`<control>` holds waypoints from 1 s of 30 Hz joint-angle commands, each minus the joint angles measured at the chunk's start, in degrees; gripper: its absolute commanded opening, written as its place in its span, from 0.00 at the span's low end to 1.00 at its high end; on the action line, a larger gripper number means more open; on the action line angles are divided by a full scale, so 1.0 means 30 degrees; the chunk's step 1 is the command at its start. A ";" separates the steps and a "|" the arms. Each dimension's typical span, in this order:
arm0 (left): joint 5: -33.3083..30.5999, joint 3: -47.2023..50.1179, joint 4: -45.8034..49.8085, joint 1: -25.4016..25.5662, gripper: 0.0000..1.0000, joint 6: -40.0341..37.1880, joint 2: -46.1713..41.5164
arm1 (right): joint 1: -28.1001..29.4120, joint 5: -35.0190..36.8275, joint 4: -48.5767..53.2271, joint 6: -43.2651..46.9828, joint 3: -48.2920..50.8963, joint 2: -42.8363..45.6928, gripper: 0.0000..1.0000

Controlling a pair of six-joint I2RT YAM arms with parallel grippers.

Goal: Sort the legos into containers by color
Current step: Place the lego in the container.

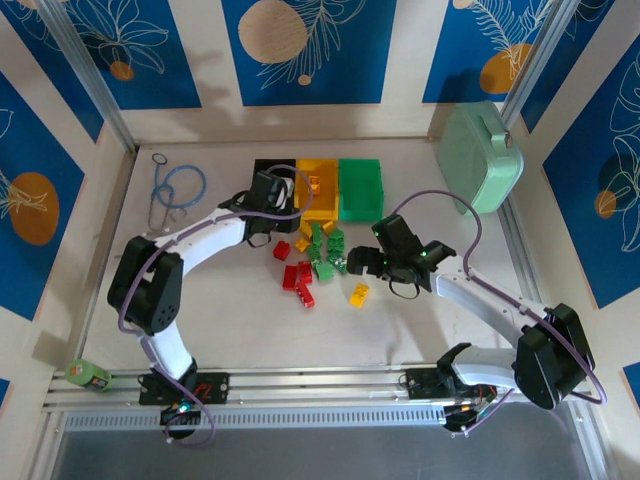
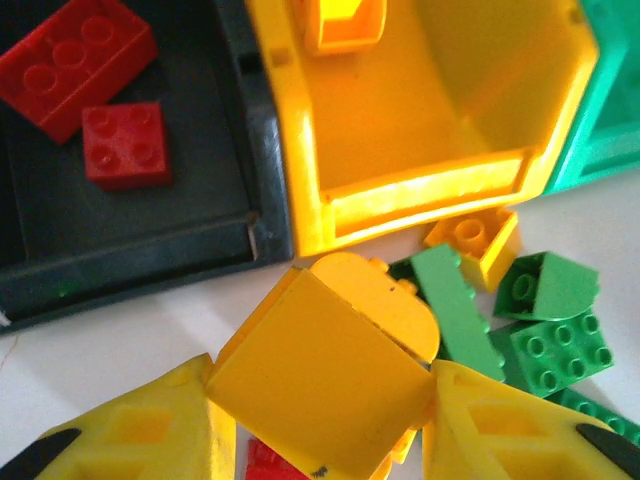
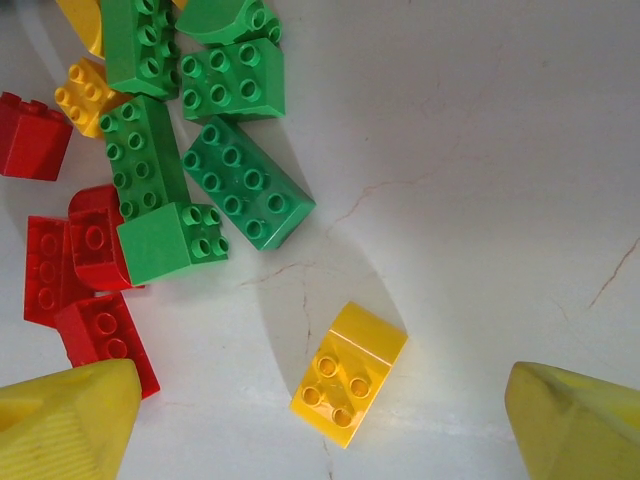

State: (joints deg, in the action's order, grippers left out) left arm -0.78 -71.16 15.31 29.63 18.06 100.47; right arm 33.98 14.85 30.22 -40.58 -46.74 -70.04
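Note:
My left gripper (image 2: 320, 405) is shut on a yellow lego (image 2: 325, 375) and hangs just in front of the black bin (image 2: 150, 230) and the yellow bin (image 2: 430, 110). In the top view this gripper (image 1: 278, 206) is at the bins' near edge. Two red legos (image 2: 125, 145) lie in the black bin and one yellow lego (image 2: 345, 20) in the yellow bin. The green bin (image 1: 360, 188) stands to their right. My right gripper (image 3: 322, 385) is open above a lone yellow lego (image 3: 348, 373) on the table. A loose pile of red, green and yellow legos (image 1: 315, 255) lies between the arms.
A large mint-green case (image 1: 480, 155) leans at the back right. Blue cable loops (image 1: 175, 190) lie at the back left, and a green roll (image 1: 88, 375) sits by the near left rail. Bare table (image 1: 230, 320) stretches in front of the pile.

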 commanded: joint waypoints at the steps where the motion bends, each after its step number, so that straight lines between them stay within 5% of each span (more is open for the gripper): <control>1: 0.0862 -0.1169 -0.0056 -0.0125 0.43 -0.0031 0.0613 | -0.0105 0.0124 0.0017 -0.0214 0.0342 0.0654 0.94; 23: 0.1987 -0.8377 0.1506 -0.0120 0.47 0.0073 0.5890 | -0.1013 -0.0180 0.0445 0.0107 0.0733 0.1875 0.94; 28: 0.1790 -0.9583 0.2198 -0.0120 0.73 -0.0014 0.6279 | -0.1013 -0.0327 0.0504 0.0120 0.0784 0.1872 0.94; 30: 0.1646 -0.9441 0.2047 -0.0094 0.76 -0.0039 0.5945 | -0.1013 -0.0360 0.0504 0.0082 0.0852 0.1899 0.94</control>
State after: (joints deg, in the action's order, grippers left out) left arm 4.23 -97.49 19.75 29.63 18.13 119.02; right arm 31.24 14.74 30.87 -40.53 -44.86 -65.41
